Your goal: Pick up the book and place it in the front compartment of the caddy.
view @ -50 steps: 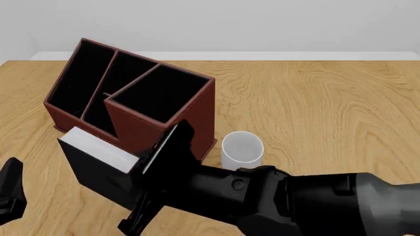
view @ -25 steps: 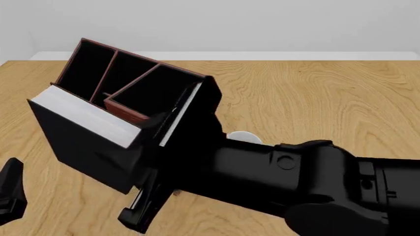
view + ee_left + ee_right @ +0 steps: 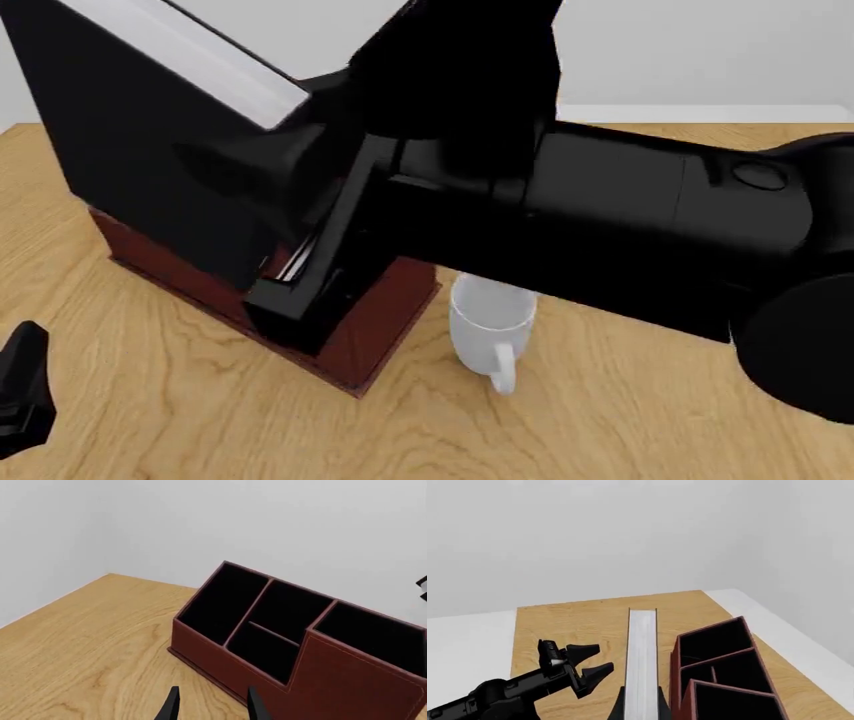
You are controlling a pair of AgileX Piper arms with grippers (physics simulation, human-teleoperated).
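Right end effector (image 3: 640,702) clamped on book (image 3: 160,130), white page edges up; book held clear of bench (image 3: 641,420), above and in front of caddy (image 3: 360,320), hiding most of it in front view; mug (image 3: 491,318) upright just beside caddy's right corner; left end effector (image 3: 210,705) at bench's front left edge, well away from caddy, fingers (image 3: 170,707) parted narrowly around nothing; caddy compartments black-lined in left wrist view.
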